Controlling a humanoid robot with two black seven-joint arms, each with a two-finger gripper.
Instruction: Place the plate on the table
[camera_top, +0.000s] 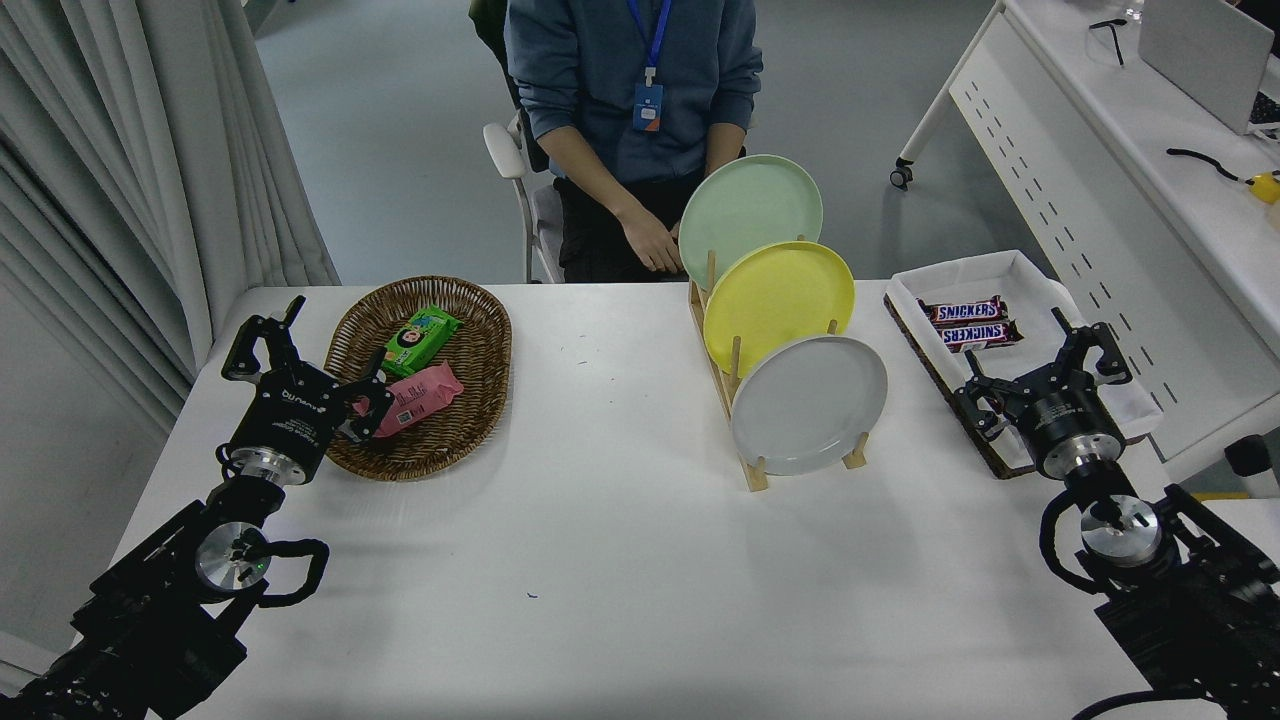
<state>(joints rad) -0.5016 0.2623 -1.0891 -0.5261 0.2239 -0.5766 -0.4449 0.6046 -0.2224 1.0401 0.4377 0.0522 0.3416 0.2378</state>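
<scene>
We see grey plate (808, 404) upright on edge in front slot of wooden rack (752, 470), face toward near-right, leaning back against yellow plate (778, 305); pale green plate (750, 218) behind that. Rack runs near-to-far on white table (600, 560). Right: white tray (1000, 275) with Snickers bars (968, 322). Left: wicker basket (425, 375) with snack packs. Person's hand (650, 240) at far edge. Right gripper (1040, 365) near tray, fingers spread, empty, apart from plate. Left gripper (300, 350) beside basket, fingers spread.
</scene>
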